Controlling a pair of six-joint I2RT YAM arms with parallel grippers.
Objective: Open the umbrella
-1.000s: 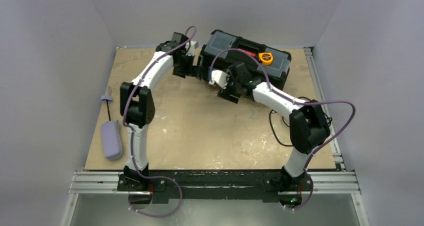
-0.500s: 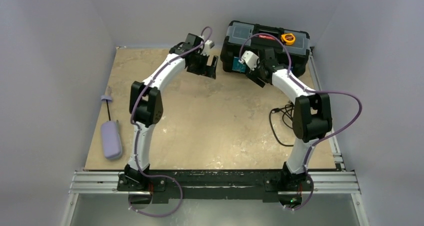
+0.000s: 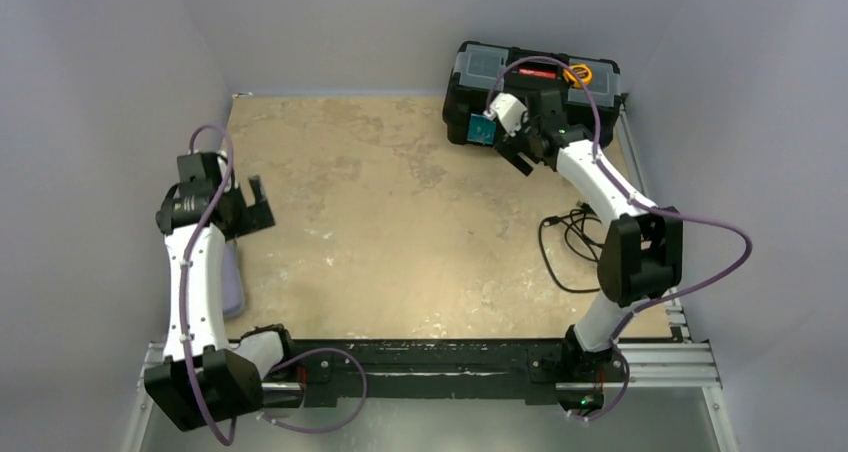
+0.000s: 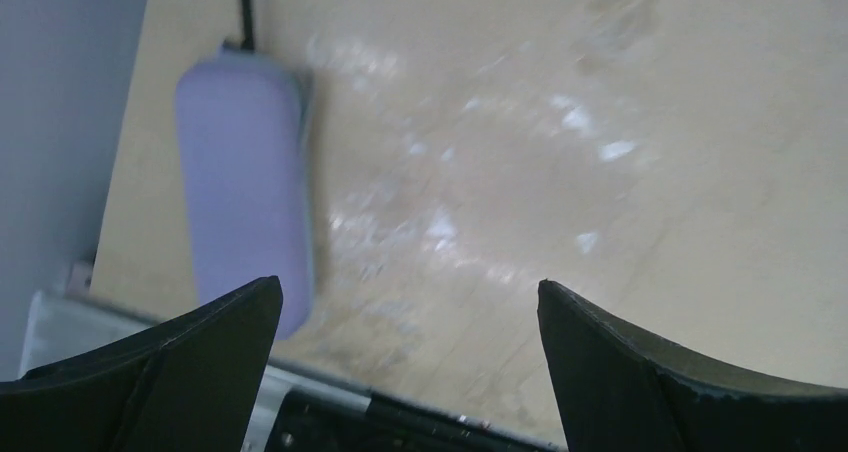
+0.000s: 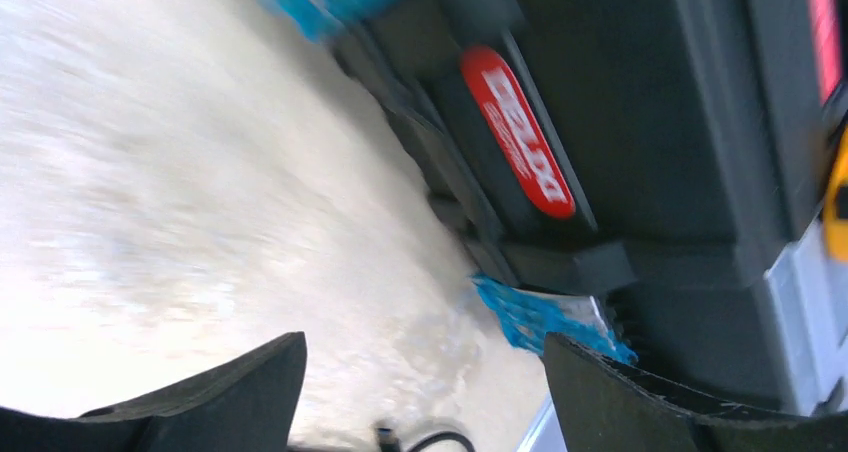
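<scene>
Gaping empty, left hand (image 4: 407,287) hangs near the umbrella (image 4: 245,182); right hand (image 5: 422,340) also released.

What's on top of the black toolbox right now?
A yellow-orange tape measure lies on the toolbox lid near its right end, partly crossed by the right arm's purple cable. The lid is shut, so the inside is hidden.

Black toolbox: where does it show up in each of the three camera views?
Top external: black toolbox at the table's far right corner.
Left wrist: not in it.
Right wrist: black toolbox fills the upper right.
Shared landmark: the tan tabletop, seen in all three.
</scene>
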